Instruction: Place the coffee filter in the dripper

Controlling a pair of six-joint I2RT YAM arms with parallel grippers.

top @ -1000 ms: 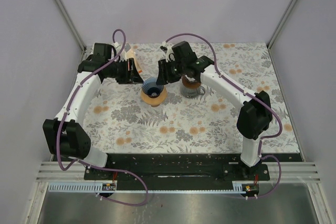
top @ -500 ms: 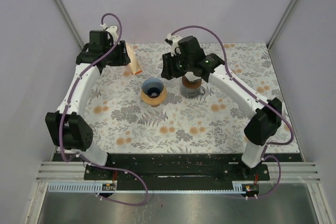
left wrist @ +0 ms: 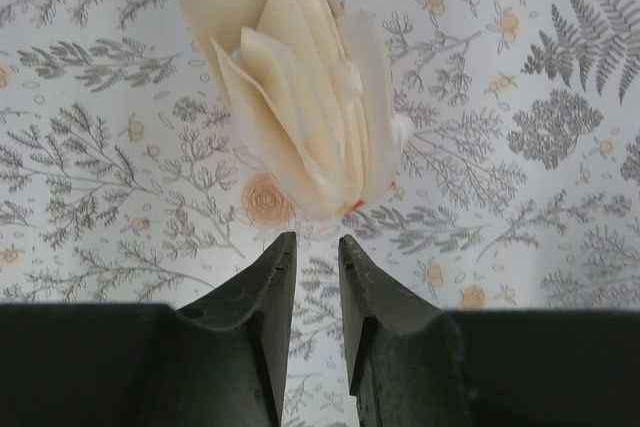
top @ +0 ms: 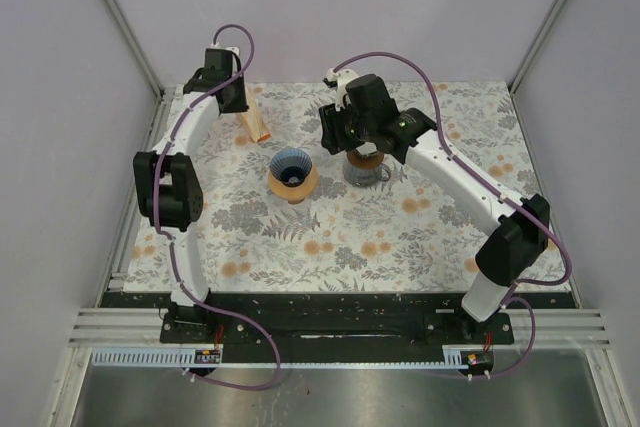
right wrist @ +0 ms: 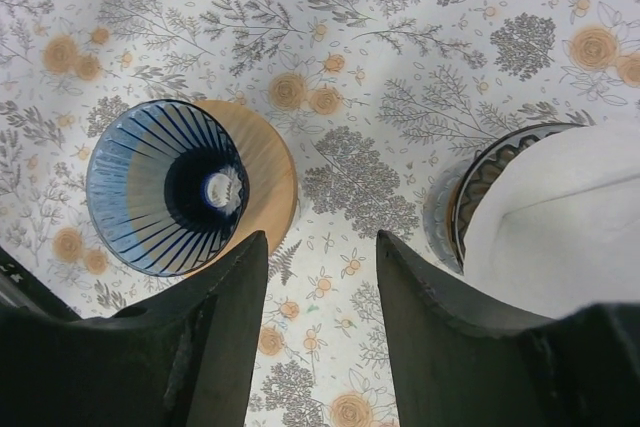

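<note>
Cream paper coffee filters [left wrist: 300, 97] stand fanned left of the blue ribbed dripper [top: 291, 169]; we should close our narrowly parted, empty left pincer [left wrist: 315, 242] on one outer sheet only.

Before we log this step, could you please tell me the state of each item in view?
Coffee filters: standing on edge, fanned, not gripped.
Dripper: upright, empty.
Cup: upright, contents unclear.
Left gripper: narrowly open, empty, near the filters.
Right gripper: open, empty, over the table.
</note>
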